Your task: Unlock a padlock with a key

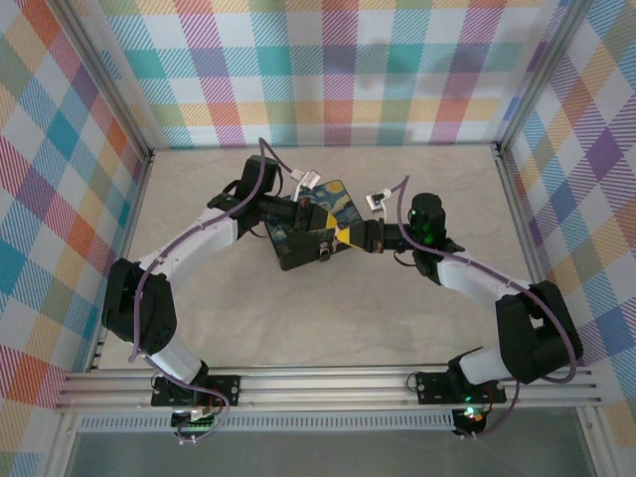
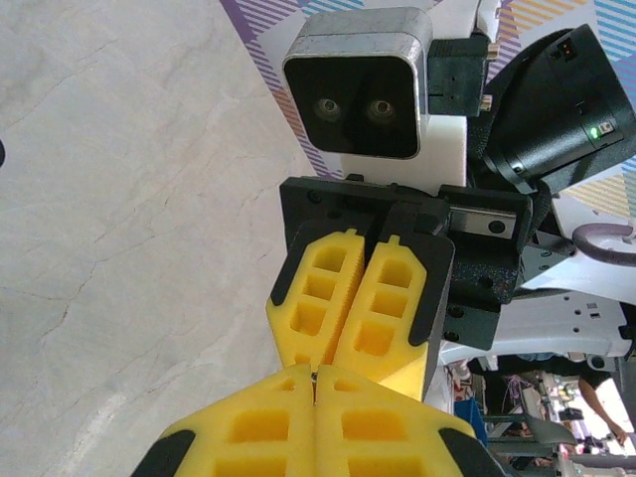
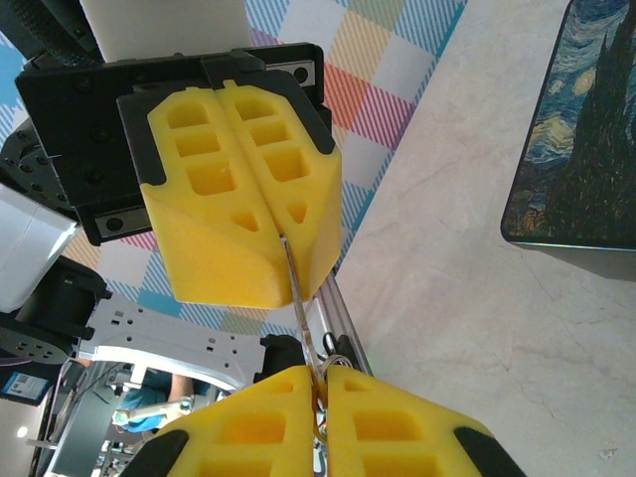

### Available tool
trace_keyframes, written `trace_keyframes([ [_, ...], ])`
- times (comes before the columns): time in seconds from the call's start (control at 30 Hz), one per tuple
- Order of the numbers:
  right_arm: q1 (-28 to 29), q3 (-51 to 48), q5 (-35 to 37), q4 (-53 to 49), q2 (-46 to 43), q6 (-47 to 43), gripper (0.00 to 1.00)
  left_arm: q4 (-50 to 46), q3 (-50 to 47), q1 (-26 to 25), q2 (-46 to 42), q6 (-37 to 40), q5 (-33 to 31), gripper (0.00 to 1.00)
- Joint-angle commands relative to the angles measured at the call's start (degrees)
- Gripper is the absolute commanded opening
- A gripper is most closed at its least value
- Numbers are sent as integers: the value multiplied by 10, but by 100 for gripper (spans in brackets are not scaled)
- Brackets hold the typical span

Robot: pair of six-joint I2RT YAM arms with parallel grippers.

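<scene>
Watching the right wrist feed, I see the left gripper [image 3: 281, 238] facing my camera with its yellow foam pads [image 3: 214, 179] pressed flat together, and a thin silvery metal strip [image 3: 298, 298] comes out of the seam at their tips. It runs straight across the short gap into the right gripper [image 3: 323, 393], whose own pads at the bottom of the view are closed too, with only that strip between them. So both sets of jaws pinch the same sliver of metal, tip facing tip. I cannot tell whether the strip is the key or a part of the padlock; the lock body is hidden by the pads or too small for me to pick out. The left wrist view gives the same meeting from the other side: both pairs of pads closed, tips nearly touching, the right arm's camera housing [image 2: 360, 84] above them. From the top camera the grippers meet near the middle of the table [image 1: 397, 328], a little to the far side, the left arm reaching in from the near left and the right arm from the near right. The blue-and-yellow starry-night tin [image 1: 328, 207] lies at an angle on the table beneath that meeting point. In the right wrist view it sits flat on the pale marbled surface, apart from the pads.
</scene>
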Motion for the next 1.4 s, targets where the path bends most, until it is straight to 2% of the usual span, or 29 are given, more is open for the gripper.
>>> trace_keyframes([
  [0.0, 2, 10, -5, -27, -18, -32, 11, 7, -5, 11, -18, -1, -9, 7],
  [0.07, 2, 19, -6, -84, -23, -69, 10, 5, -5, 20, -16, -7, -13, 22],
  [0.13, 2, 36, -4, -151, -25, -115, 10, 9, -5, 30, -16, -15, -11, 32],
  [0.27, 2, 70, -14, -260, -16, -185, 11, -7, 6, 35, -17, 5, 1, 39],
  [0.43, 3, 101, -18, -327, 0, -232, 12, -82, 29, 30, -3, 57, 25, 40],
  [0.63, 3, 129, -21, -369, 24, -260, 13, -183, 76, -1, 20, 143, 33, 38],
  [0.8, 3, 132, -24, -376, 26, -266, 14, -205, 87, -13, 31, 164, 30, 37],
  [1.03, 3, 129, -15, -397, 21, -283, 15, -239, 99, -12, 43, 184, 2, 36],
  [1.37, 19, 144, -22, -422, 32, -305, 15, -264, 111, -5, 55, 202, 1, 36],
])
